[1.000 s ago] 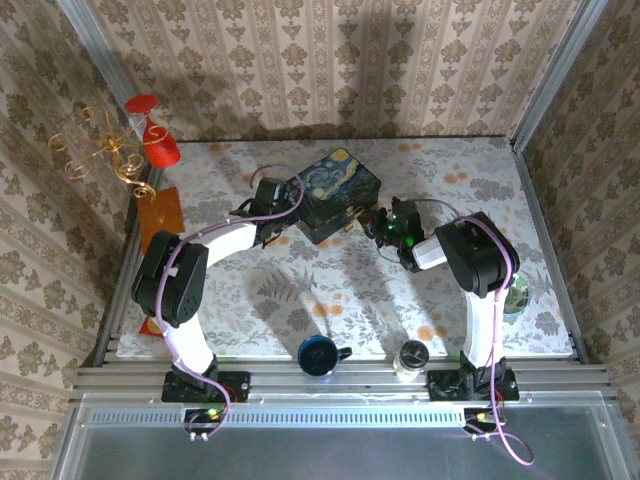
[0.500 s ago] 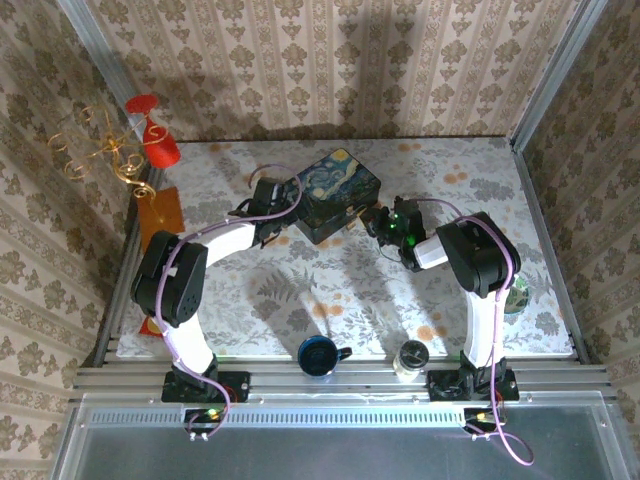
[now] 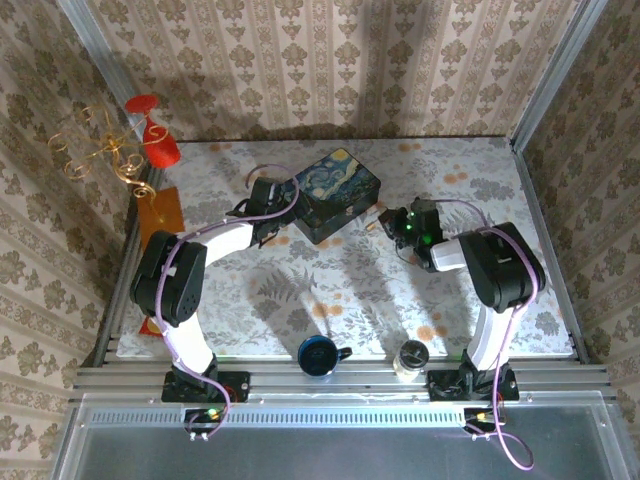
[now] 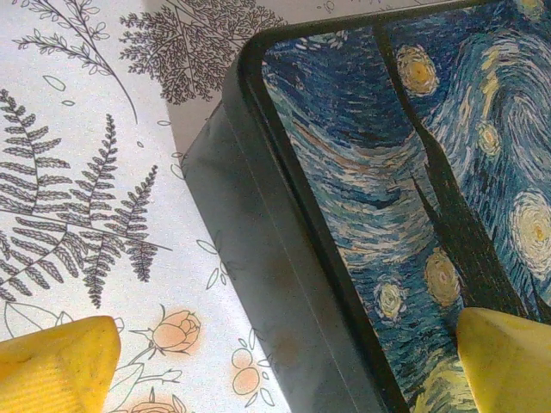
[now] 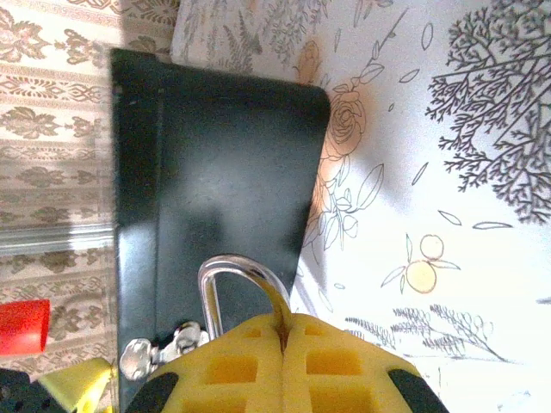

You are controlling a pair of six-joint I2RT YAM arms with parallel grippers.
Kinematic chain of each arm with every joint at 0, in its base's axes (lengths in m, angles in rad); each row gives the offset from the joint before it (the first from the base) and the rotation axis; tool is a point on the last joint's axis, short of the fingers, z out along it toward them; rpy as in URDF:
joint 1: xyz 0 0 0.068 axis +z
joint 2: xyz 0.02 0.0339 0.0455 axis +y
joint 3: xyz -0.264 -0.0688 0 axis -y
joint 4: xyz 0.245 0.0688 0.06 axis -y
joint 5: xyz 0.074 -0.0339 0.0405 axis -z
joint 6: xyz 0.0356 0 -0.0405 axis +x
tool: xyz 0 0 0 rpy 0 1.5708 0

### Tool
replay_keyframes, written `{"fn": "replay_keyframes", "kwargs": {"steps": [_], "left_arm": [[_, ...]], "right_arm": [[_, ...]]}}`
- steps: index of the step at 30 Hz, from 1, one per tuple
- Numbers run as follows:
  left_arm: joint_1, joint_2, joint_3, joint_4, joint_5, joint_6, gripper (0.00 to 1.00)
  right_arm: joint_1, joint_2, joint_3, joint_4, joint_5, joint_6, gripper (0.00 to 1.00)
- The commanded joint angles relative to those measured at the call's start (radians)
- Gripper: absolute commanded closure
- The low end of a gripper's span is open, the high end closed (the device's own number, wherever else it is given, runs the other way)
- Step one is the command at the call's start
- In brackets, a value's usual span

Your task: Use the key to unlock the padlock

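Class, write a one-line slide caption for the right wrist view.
Right pincer shut on the padlock, its silvery shackle loop standing before the dark tin on the floral table.

Tin [image 4: 413,189]: lid glossy, painted in brushy swirls. Its side wall is dark, smooth, dull-sheened and faintly smudged. Padlock [image 5: 225,268]: the shackle is thin, bright, polished metal. Pads [image 5: 344,370] of my right hand [image 5: 282,331]: yellow, matt, moulded with recessed squares; plastic or rubber, can't tell which. Tabletop [image 5: 448,129]: smooth, matt floral print.
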Motion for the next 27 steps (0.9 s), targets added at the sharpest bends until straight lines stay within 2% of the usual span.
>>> {"fn": "replay_keyframes", "kwargs": {"steps": [1,8,13,19,22,27], "left_arm": [[0.038,0.021,-0.032,-0.135,-0.065,0.013,0.0],[0.044,-0.047,-0.04,-0.133,-0.063,0.049,0.0],[0.001,-0.156,-0.061,-0.133,-0.089,0.115,0.0],[-0.141,-0.244,-0.068,-0.212,-0.151,0.203,0.0],[-0.211,-0.27,-0.079,-0.23,-0.133,0.203,0.0],[-0.319,-0.267,-0.114,-0.126,-0.039,0.132,0.0]], "right_arm": [[-0.006,-0.103,-0.023,-0.113,0.037,-0.095,1.0],[-0.013,-0.314,-0.034,-0.407,0.062,-0.255,1.0],[-0.015,-0.459,-0.006,-0.651,0.083,-0.376,1.0],[-0.017,-0.563,0.079,-0.972,0.085,-0.524,1.0],[-0.018,-0.603,0.1,-1.084,0.118,-0.569,1.0],[-0.035,-0.632,0.109,-1.161,0.148,-0.609,1.0]]}}
